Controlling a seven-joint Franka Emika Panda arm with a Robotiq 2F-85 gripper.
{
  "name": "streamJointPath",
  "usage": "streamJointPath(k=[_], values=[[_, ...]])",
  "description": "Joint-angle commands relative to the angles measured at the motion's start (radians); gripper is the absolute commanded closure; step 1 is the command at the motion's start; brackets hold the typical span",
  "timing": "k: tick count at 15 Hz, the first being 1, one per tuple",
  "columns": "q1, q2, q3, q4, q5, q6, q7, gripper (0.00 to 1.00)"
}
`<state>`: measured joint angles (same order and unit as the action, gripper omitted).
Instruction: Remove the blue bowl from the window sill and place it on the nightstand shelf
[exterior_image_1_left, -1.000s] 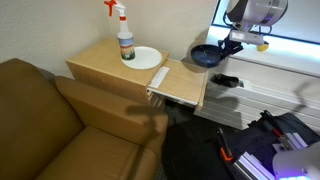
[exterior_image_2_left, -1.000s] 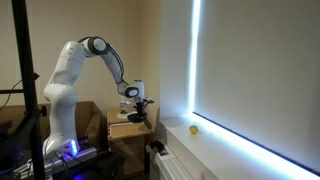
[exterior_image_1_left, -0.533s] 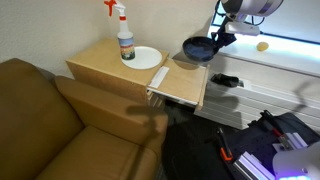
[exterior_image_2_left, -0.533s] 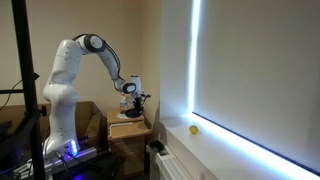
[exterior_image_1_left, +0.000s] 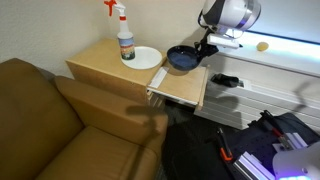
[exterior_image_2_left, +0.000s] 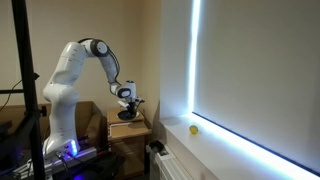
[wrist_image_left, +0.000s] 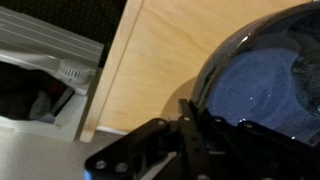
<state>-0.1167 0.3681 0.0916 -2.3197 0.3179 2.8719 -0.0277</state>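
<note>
"When you looked, where was the round dark-blue bowl (exterior_image_1_left: 181, 58)?"

"Over the light-wood pull-out shelf (exterior_image_1_left: 178, 92), three o'clock from the round white plate (exterior_image_1_left: 145, 57), with the gripper (exterior_image_1_left: 201, 51) clamped on its rim."

The light-wood desk (exterior_image_1_left: 100, 58) carries two things: a round white plate (exterior_image_1_left: 144, 57) near its window-side edge, and a spray bottle (exterior_image_1_left: 125, 40) with a red trigger, upright on the plate. The nightstand shelf (exterior_image_1_left: 185, 88), a thin board with a white edge, juts sideways from the desk. My wrist view shows its pale wood (wrist_image_left: 150, 60).
</note>
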Motion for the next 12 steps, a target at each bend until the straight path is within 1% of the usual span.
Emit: streamJointPath(k=[1,2,3,5,7,8,9,11,12], values=[[-0.059,0.059,0.117,0.007,0.093,0.051,-0.077,0.98],[-0.083,0.075,0.154,0.003,0.118,0.052,-0.098,0.98],[-0.095,0.089,0.168,-0.002,0.121,0.043,-0.105,0.98],[-0.141,0.106,0.203,-0.040,0.141,0.061,-0.133,0.98],[-0.186,0.123,0.223,-0.065,0.150,0.073,-0.155,0.98],[-0.197,0.135,0.218,-0.075,0.140,0.086,-0.159,0.98],[-0.190,0.138,0.198,-0.087,0.122,0.101,-0.146,0.98],[-0.126,0.153,0.112,-0.102,0.058,0.160,-0.087,0.98],[-0.105,0.161,0.084,-0.108,0.029,0.183,-0.071,0.98]])
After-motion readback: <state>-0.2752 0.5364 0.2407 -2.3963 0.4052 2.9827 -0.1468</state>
